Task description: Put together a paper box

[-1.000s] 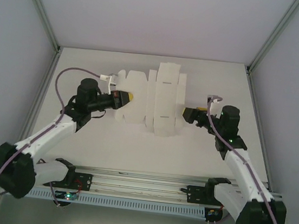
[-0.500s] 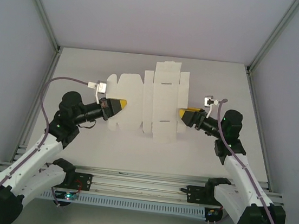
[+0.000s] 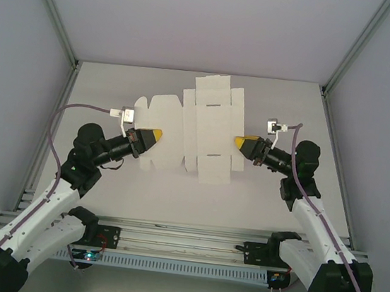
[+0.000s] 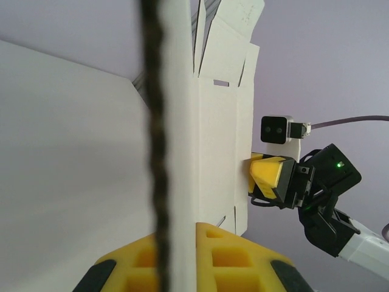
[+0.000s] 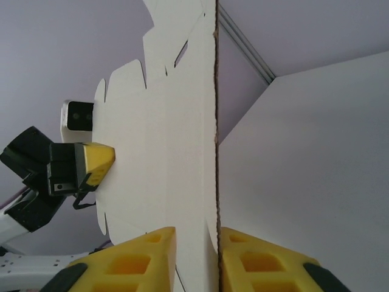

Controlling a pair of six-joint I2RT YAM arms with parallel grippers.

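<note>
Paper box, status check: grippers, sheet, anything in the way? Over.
Left gripper shut on left edge. Right gripper closing on right edge. Paper box a flat, unfolded sheet between them. No obstruction seen.

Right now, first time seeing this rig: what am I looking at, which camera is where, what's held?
Two robot arms bolted at the near edge of a table. The overhead picture looks down from behind them; the other two come from wrist cameras, so the yellow blocks are that arm's own fingers. The white shape is the paper box, a flat die-cut sheet, not yet folded. The left gripper is clamped on its left edge. The right gripper has a finger either side of the right edge; whether it has clamped I can't tell.
</note>
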